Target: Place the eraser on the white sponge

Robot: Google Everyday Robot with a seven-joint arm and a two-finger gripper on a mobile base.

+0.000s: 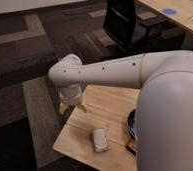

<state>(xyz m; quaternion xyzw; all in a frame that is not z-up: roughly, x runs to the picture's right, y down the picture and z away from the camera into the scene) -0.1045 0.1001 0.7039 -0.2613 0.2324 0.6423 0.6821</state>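
The white sponge lies flat on the wooden table, near its front left part. The eraser shows only as a small dark and orange-red sliver at the arm's edge, right of the sponge. A dark blue bowl peeks out just above it, mostly hidden by the arm. My gripper hangs below the white wrist at the table's left edge, up and left of the sponge, and well apart from the eraser.
A black office chair stands behind the table. A long wooden desk with a blue disc runs along the top right. Patterned carpet surrounds the table. My large white arm covers the table's right side.
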